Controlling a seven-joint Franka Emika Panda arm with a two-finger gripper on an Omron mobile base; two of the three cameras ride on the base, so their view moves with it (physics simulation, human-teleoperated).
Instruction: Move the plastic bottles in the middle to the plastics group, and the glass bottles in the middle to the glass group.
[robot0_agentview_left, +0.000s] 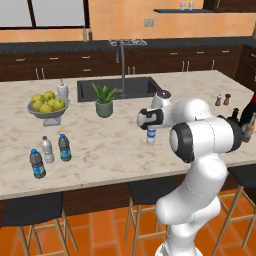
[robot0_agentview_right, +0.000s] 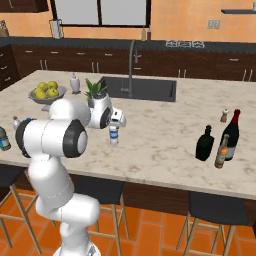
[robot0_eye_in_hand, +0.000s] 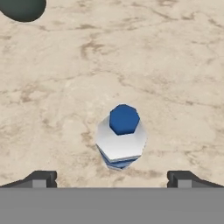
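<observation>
I hold my gripper (robot0_eye_in_hand: 111, 178), fingers spread, above the last middle water bottle (robot0_eye_in_hand: 121, 136); black glass bottle (robot0_agentview_right: 204, 143) already beside the amber bottle (robot0_agentview_right: 221, 151).

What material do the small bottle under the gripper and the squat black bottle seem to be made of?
Small bottle: probably clear plastic, with a pale translucent body, blue cap and blue label band. Squat black bottle: probably glass, opaque and dark with a short narrow neck; the rendering leaves this uncertain. The gripper hangs open above the small bottle.
</observation>
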